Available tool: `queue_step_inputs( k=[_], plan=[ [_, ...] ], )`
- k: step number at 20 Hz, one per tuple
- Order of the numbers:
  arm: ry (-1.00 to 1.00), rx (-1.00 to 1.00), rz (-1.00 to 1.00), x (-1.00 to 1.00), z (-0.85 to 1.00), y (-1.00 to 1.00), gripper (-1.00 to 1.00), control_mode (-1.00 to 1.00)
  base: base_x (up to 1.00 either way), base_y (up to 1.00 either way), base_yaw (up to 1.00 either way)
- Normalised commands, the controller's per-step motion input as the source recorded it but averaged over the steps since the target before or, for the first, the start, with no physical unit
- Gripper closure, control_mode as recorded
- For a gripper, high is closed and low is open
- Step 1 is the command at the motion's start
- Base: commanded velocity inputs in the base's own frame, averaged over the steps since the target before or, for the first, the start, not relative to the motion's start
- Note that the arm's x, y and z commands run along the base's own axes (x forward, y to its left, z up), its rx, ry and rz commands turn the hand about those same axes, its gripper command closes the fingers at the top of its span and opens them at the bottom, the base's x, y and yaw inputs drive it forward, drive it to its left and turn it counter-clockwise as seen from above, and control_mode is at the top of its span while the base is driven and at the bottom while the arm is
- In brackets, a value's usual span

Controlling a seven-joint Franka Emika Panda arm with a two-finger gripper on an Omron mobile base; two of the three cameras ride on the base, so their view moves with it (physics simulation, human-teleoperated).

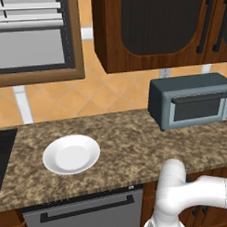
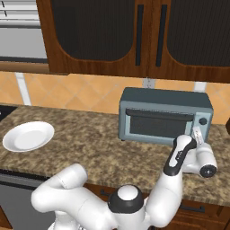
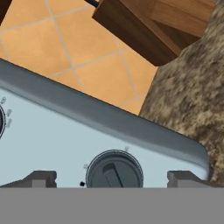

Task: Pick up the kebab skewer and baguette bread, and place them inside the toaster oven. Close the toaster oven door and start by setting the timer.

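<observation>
Two base cameras look over the speckled brown granite desk (image 1: 130, 142), where the boxy dark blue-grey toaster oven (image 1: 191, 101) stands at the far right against the orange tiled wall. Its light grey door with dark glass window (image 2: 158, 124) is shut, the dark bar handle along its top. A round white empty plate (image 1: 71, 154) lies well to the left of it; neither the skewer nor the bread can be seen on the desk.

From the right base camera, the white arm reaches to the oven's right front, with the end effector (image 2: 196, 133) just at the control panel below a dark knob (image 2: 203, 121). The left base camera takes in a black cooktop edge (image 1: 3, 154) at far left and a grey dishwasher front (image 1: 84, 213) under the desk.

Close up, the hand camera has a round dark timer dial (image 3: 114, 170) between the two grey fingertips (image 3: 40, 178), which stand wide apart, one on each side of it and not closed on it. Small marks ring the dials, too blurred to read. Dark wood cabinets (image 2: 130, 36) hang above.
</observation>
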Motion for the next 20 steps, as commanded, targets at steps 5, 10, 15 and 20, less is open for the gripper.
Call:
queue_step_inputs(
  k=[5, 10, 15, 20],
  plan=[
    [0.00, 0.00, 0.00, 0.08, -0.03, -0.01, -1.00, -1.00, 0.00, 0.00, 0.00],
    [0.00, 0.00, 0.00, 0.08, 0.00, -0.01, -1.00, -1.00, 0.00, 0.00, 0.00],
    [0.00, -0.01, 0.00, 0.18, 0.00, 0.00, -1.00, -1.00, 0.00, 0.00, 0.00],
    [0.00, 0.00, 0.00, 0.21, 0.00, 0.00, -1.00, -1.00, 0.00, 0.00, 0.00]
  ],
)
